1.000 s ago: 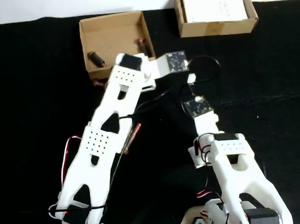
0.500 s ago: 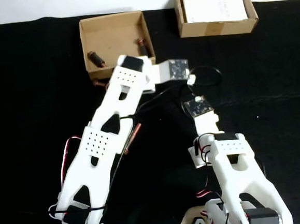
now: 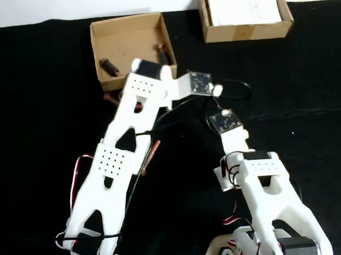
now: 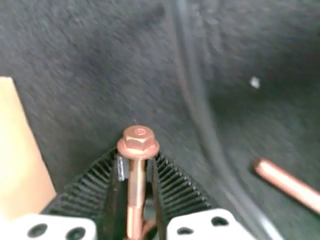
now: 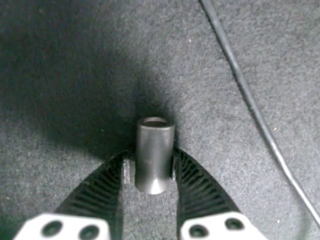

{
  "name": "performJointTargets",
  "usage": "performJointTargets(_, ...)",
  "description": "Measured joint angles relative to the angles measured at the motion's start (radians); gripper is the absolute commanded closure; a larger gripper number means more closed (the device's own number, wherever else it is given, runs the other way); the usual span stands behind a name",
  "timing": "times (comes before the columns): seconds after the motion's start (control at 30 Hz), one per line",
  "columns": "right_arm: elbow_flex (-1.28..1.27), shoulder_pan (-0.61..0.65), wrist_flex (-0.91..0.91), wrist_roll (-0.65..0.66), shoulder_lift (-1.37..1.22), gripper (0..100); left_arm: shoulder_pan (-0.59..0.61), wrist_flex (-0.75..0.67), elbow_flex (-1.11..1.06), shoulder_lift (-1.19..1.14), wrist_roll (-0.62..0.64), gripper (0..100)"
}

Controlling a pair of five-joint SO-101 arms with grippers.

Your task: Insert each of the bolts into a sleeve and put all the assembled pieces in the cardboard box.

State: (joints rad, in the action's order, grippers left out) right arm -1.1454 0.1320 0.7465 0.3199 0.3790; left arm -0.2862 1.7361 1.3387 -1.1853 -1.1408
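Left gripper [image 4: 136,159] has swung down toward the right gripper [image 5: 150,159] — clamped on a bolt [image 4: 138,146]; right grips a sleeve [image 5: 155,150], not yet joined. 2 assembled pieces [image 3: 109,67] lie in the cardboard box [image 3: 128,20]; 2 loose bolts wait on the table [image 3: 314,151].

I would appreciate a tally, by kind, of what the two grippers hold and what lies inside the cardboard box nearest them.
Bolt: 1, in the left gripper
Sleeve: 1, in the right gripper
Assembled pieces: 2, in the cardboard box
Total: 4
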Motion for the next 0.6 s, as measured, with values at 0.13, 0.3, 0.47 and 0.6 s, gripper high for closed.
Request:
performJointTargets(0.13, 0.000, 0.000, -0.003, 0.000, 0.000, 99.0, -0.026, 0.025, 0.006, 0.000, 0.081, 99)
performJointTargets(0.3, 0.000, 0.000, -0.003, 0.000, 0.000, 99.0, -0.071, 0.029, 0.000, 0.000, 0.163, 99)
performJointTargets(0.47, 0.000, 0.000, -0.003, 0.000, 0.000, 99.0, -0.117, 0.029, -0.207, 0.072, 0.176, 99)
performJointTargets(0.6, 0.000, 0.000, -0.003, 0.000, 0.000, 99.0, -0.123, 0.028, -0.316, 0.110, 0.176, 91)
